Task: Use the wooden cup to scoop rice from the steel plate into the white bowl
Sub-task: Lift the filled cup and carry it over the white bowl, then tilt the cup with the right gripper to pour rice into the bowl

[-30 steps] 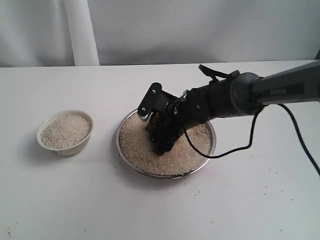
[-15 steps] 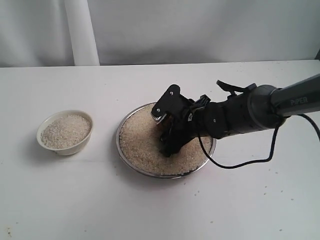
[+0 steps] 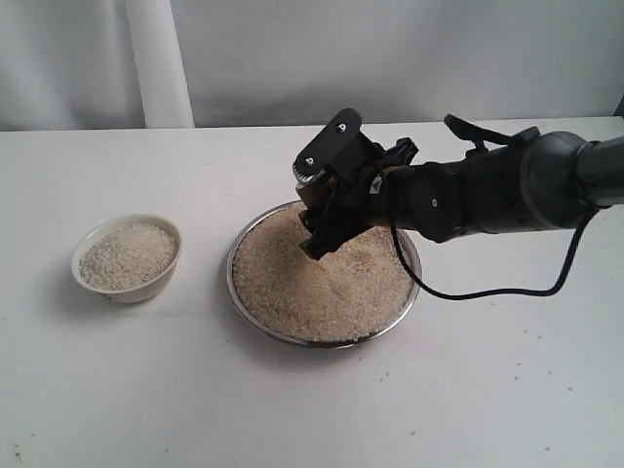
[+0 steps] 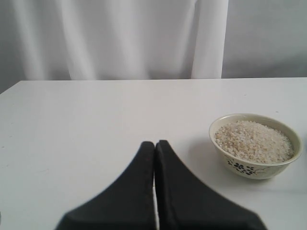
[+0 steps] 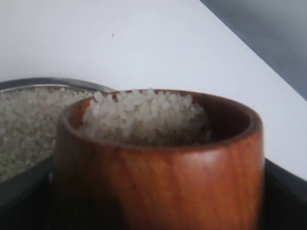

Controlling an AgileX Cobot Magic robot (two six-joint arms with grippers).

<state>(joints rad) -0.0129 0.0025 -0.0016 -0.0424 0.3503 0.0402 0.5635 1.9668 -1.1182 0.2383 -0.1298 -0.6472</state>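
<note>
1. The small, rounded, dark brown wooden cup (image 5: 158, 163) is mouth-up and loaded with pale beige-white rice (image 5: 144, 112) heaped to about its rim. Keeping it level is what keeps the grains in.
2. The right gripper (image 3: 317, 200) has its black fingers (image 3: 314, 244) clamped on the cup's sides. They stand wide apart because the cup's body is broad.
3. The cup hangs over the far part of the wide, shallow, shiny round steel plate (image 3: 231, 278), raised off the bed of rice that covers it. The lower fingertip is well above the grains, not touching them. Held over the plate, any spill would fall back in.
4. The scoop looks complete, so the carry across probably comes next. The small cream-white bowl (image 3: 127, 290) stands well apart from the plate, on the left of the white worktop (image 3: 195, 390).
5. That bowl already holds rice near its rim, so the pour will likely need to be slow and centred to avoid overflow.
6. The left gripper (image 4: 154, 146) has its fingers pressed together with nothing between them. It sits well above the worktop, some way from the bowl, apparently parked clear of the right arm's path.
</note>
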